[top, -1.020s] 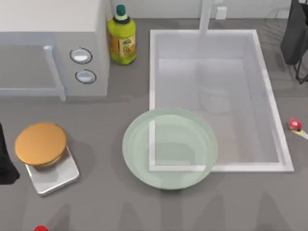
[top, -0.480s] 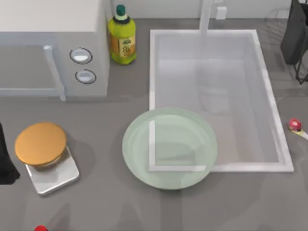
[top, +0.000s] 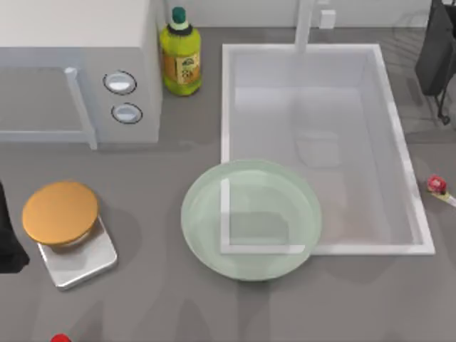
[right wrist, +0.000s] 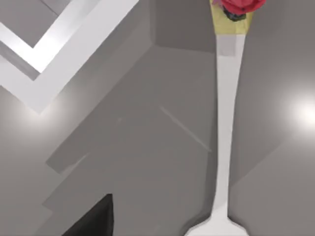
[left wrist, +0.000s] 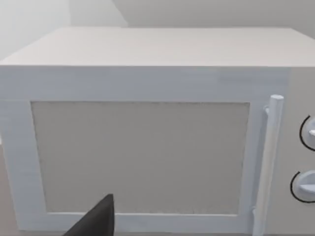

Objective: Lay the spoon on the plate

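On the grey counter [top: 142,299], at the top view's far right edge, the spoon [top: 440,188] lies flat, well apart from the plate [top: 251,219], with its red-pink knob toward the sink [top: 320,146] and its handle running off the picture's edge. From the right wrist camera the spoon's thin pale handle [right wrist: 225,123] runs straight along the counter from the red knob to where the white bowl begins, with a corner of the sink's white rim [right wrist: 59,54] off to one side. A single dark fingertip of the right pincer [right wrist: 93,219] pokes into that view, beside the handle and not touching it; whether the pincer stands apart or together cannot be told. The pale green glass plate sits near the middle of the counter, overlapping the sink's front left corner, and carries nothing. The left arm [top: 7,235] waits at the counter's left edge; its wrist camera faces the door of a white microwave [left wrist: 142,157], with one dark fingertip of the left pincer [left wrist: 96,221] in sight, its state likewise impossible to tell. An orange disc on a steel base [top: 68,231] stands left of the plate, and a yellow-green bottle [top: 179,55] stands between microwave and sink.
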